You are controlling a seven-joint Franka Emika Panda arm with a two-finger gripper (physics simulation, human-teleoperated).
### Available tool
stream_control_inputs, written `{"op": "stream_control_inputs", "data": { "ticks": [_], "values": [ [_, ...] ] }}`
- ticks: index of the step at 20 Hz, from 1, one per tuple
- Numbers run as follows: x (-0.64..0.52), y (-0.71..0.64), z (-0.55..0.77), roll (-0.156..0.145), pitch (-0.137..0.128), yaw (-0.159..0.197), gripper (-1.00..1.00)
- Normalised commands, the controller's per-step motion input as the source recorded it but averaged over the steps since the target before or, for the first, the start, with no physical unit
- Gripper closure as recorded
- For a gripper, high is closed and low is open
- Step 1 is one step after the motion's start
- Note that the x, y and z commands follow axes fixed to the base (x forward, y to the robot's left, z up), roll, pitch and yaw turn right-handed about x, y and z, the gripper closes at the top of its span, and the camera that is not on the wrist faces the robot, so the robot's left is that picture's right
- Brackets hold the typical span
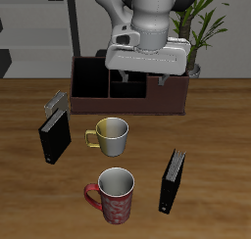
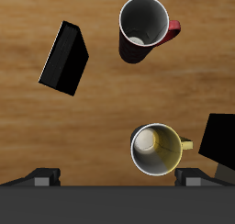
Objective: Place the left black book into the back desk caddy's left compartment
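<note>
Yellow mug point(image 1: 112, 133), red mug point(image 1: 115, 194), potted plant point(image 1: 201, 32)

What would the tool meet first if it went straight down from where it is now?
Probably the yellow mug, or bare table just beside it; depth is unclear. The tool holds nothing.

Bright even light, soft shadows, sharp

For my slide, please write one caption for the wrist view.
Wrist view over the wooden table: red mug, yellow mug and two black books.
</note>
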Motion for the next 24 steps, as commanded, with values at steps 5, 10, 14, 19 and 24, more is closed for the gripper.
{"op": "stream_control_inputs", "data": {
  "ticks": [5, 10, 14, 19, 24],
  "values": [
    [0.35, 0.08, 0.00, -0.031, 0.028, -0.034, -1.00],
    [0.26, 0.17, 0.02, -0.026, 0.009, -0.024, -1.00],
    [0.26, 0.22, 0.05, -0.028, 0.021, -0.039, -1.00],
    [0.12, 0.30, 0.02, -0.005, -0.006, 0.013, -1.00],
    [0.13, 0.25, -0.01, 0.015, -0.013, 0.006, -1.00]
  ]
}}
